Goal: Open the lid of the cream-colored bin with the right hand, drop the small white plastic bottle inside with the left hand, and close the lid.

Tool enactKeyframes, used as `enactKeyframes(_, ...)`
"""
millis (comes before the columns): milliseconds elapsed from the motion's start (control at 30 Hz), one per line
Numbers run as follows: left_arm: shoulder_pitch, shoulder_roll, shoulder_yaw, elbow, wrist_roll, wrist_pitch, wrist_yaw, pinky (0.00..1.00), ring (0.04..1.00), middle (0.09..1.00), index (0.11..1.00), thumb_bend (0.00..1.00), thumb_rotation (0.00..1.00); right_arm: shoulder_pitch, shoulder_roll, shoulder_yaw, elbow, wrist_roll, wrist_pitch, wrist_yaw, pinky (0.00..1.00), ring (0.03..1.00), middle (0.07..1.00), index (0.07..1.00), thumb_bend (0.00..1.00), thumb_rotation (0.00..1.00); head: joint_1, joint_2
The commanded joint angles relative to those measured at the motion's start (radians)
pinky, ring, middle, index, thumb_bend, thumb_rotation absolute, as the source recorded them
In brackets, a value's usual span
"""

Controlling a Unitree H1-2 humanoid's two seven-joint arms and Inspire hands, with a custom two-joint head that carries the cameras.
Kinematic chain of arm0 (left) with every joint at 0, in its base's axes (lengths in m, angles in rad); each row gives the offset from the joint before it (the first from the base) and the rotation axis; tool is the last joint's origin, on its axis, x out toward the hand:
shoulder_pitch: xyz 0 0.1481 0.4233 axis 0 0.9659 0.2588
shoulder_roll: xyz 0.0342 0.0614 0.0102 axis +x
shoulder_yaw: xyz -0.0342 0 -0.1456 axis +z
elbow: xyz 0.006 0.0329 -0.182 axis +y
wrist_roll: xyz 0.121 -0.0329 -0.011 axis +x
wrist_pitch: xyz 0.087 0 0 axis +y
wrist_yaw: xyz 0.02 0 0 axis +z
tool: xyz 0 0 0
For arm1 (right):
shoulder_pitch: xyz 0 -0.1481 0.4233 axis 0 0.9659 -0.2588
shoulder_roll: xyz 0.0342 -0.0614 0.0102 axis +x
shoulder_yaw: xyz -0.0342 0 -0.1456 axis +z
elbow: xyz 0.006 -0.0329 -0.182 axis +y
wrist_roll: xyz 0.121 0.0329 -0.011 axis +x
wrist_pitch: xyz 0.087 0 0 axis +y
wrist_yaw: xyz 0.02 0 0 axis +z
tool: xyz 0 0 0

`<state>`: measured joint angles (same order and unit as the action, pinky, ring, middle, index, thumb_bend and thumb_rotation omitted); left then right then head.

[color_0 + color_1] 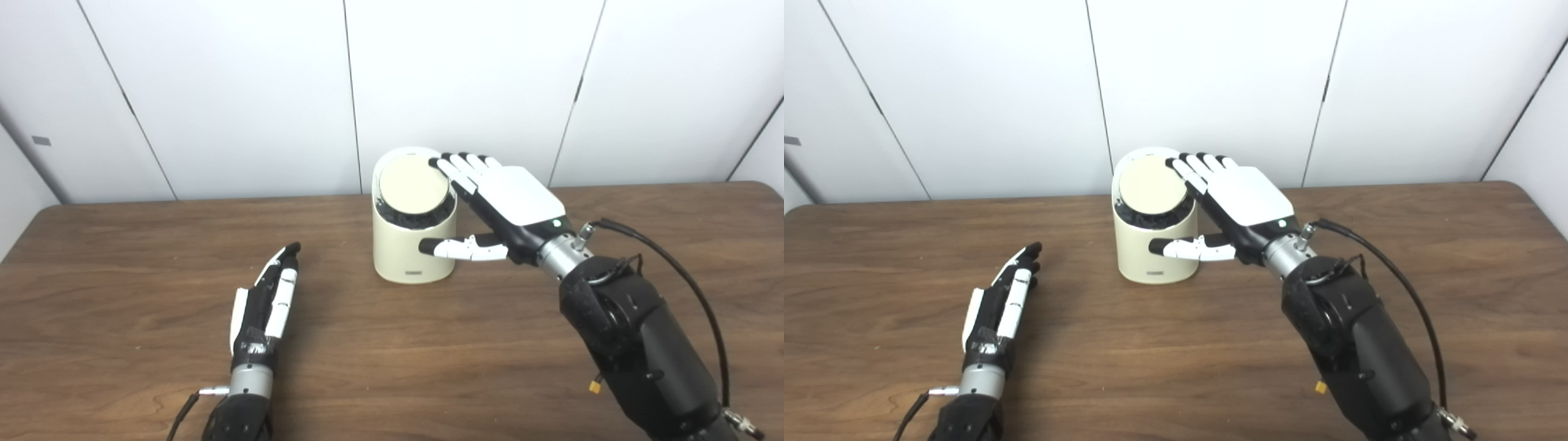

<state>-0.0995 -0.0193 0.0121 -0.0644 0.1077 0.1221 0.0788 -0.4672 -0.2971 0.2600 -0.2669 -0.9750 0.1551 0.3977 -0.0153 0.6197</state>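
Right hand (508,205) spread flat, fingers resting on lid (412,185) rim, grasping nothing. Left hand (266,300) empty on table (122,275), fingers straight. Bin (411,245) mid-table: light, rigid, may slide; press lid edge. Bottle unseen, possibly inside.

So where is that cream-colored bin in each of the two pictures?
Left eye view: the cream-colored bin stands at the middle, a little right of centre, near the table's far edge.
Right eye view: the same bin sits a little left of centre.
Shared landmark: the right hand, fingers resting on the bin's lid.
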Motion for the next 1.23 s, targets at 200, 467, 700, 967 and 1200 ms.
enactKeyframes(200, -0.008, 0.000, -0.005, -0.015, 0.001, -0.021, 0.000, 0.93, 0.924, 0.930, 0.888, 0.49, 0.85, 0.004, 0.001, -0.046, -0.040, 0.029, 0.008, -0.043, 1.00, 1.000, 1.000, 1.000, 0.53, 1.00, -0.001, 0.001)
enactKeyframes(467, -0.012, -0.003, -0.004, -0.015, 0.001, -0.020, 0.002, 0.94, 0.933, 0.936, 0.897, 0.50, 0.86, 0.020, 0.007, -0.073, -0.042, 0.057, 0.031, -0.045, 1.00, 1.000, 1.000, 1.000, 0.55, 1.00, -0.002, -0.001)
enactKeyframes(700, -0.019, -0.003, 0.012, -0.010, -0.019, -0.039, 0.004, 0.90, 0.919, 0.933, 0.903, 0.47, 0.87, 0.091, 0.048, -0.193, -0.054, 0.266, 0.119, -0.044, 0.97, 1.000, 1.000, 1.000, 0.55, 1.00, -0.011, -0.002)
enactKeyframes(967, -0.008, 0.014, 0.030, -0.027, -0.072, -0.033, -0.025, 0.89, 0.922, 0.944, 0.922, 0.46, 0.89, 0.224, 0.140, -0.330, -0.040, 0.523, 0.192, -0.116, 0.93, 0.982, 0.995, 1.000, 0.60, 1.00, -0.023, 0.008)
enactKeyframes(1200, 0.043, 0.033, 0.037, -0.072, -0.147, -0.021, -0.077, 0.93, 0.947, 0.969, 0.954, 0.47, 0.90, 0.315, 0.216, -0.386, -0.007, 0.740, 0.156, -0.187, 0.94, 0.980, 0.989, 0.993, 0.60, 1.00, -0.020, 0.020)
